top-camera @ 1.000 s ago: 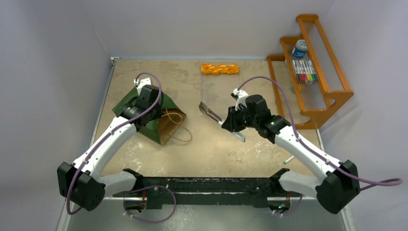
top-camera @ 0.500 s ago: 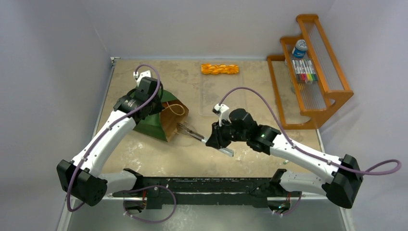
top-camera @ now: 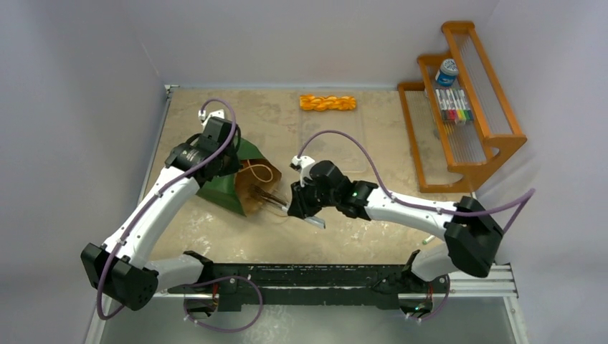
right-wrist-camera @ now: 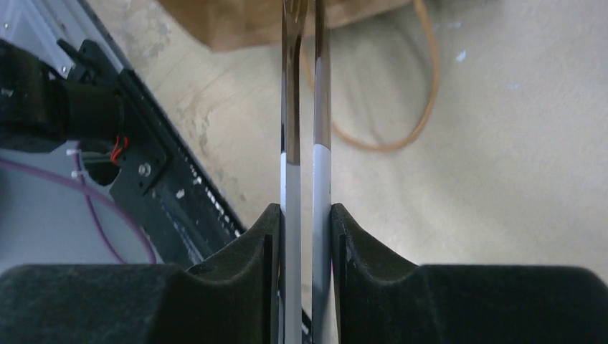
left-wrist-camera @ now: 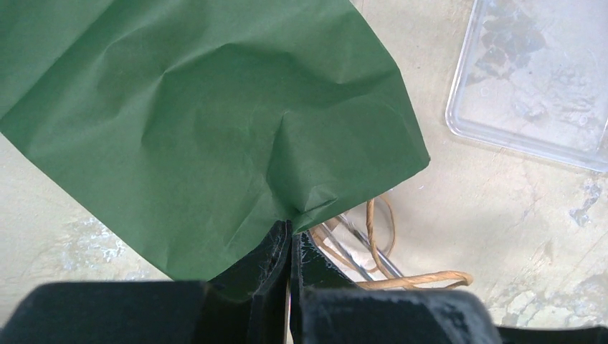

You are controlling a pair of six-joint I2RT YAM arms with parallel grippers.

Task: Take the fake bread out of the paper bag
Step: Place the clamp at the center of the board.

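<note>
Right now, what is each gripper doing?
Left gripper: shut on the paper bag, pinching its edge.
Right gripper: shut on the metal tongs.

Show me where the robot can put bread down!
Bare table lies between the right arm and the wooden rack, and at the back between the paper bag and the braided bread. Crowded: the bag's mouth, where the tongs poke in.
</note>
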